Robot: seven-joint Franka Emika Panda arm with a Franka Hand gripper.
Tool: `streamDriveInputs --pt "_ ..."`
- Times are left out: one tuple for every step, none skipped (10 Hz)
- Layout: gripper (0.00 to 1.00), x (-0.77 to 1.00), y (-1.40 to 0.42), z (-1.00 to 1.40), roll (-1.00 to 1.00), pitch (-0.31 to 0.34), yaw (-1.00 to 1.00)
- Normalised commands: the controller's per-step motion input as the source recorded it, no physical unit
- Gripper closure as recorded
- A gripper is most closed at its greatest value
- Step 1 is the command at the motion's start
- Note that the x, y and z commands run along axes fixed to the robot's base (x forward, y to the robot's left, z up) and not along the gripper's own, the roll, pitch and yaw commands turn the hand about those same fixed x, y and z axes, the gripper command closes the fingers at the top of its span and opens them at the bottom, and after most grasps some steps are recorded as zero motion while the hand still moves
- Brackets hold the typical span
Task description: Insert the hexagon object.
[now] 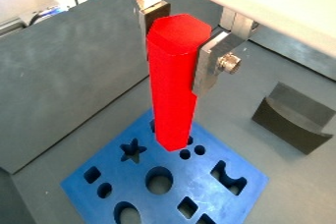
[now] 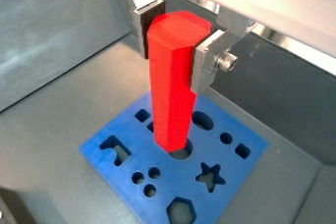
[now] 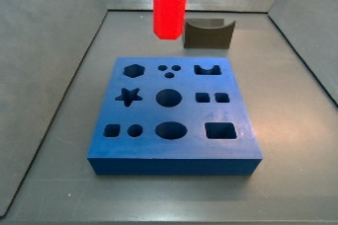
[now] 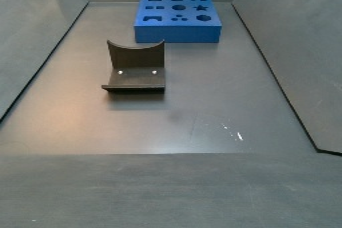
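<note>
My gripper (image 1: 182,36) is shut on the upper end of the hexagon object (image 1: 174,90), a long bright red rod that hangs upright. Both wrist views show it between the silver fingers (image 2: 213,53), with the gripper (image 2: 179,33) above the blue block (image 2: 125,164). In a side view the rod (image 3: 169,2) hangs clear above the far edge of the blue block (image 3: 172,155), and the gripper is out of frame. The block's hexagon hole (image 3: 133,69) lies at its far left corner and also shows in a wrist view (image 2: 182,208).
A dark grey block with a curved notch (image 3: 208,34) stands behind the blue block and shows in a wrist view (image 1: 296,115) and a side view (image 4: 135,67). Grey walls (image 3: 66,12) enclose the floor. The blue block (image 4: 178,19) sits at the near end.
</note>
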Motion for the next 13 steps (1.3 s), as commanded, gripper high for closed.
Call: streamDriveInputs --pt "1.00 0.00 0.00 -0.38 0.00 0.000 -1.00" --pt "1.00 0.00 0.00 -0.39 0.00 0.000 -1.00" --pt "1.00 0.00 0.00 -0.39 0.00 0.000 -1.00" --pt "1.00 0.00 0.00 -0.43 0.00 0.000 -1.00" --pt "1.00 -0.25 0.06 -0.35 -0.03 0.000 -0.84" --pt "1.00 -0.40 0.11 -0.26 -0.23 -0.090 -0.58" --pt "1.00 -0.65 0.27 -0.27 -0.40 -0.187 -0.24" --pt "1.00 -0.61 0.38 -0.30 -0.41 -0.226 -0.14" --pt "1.00 -0.60 0.38 -0.28 -0.41 -0.231 -0.14" --pt "1.00 -0.52 0.46 -0.29 -0.40 -0.223 -0.11" --pt "1.00 -0.43 0.46 -0.20 -0.17 -0.081 -0.17" --pt "1.00 -0.46 0.46 -0.28 -0.11 -0.029 -0.30" --pt "1.00 -0.34 0.40 -0.25 -0.09 -0.014 -0.29"
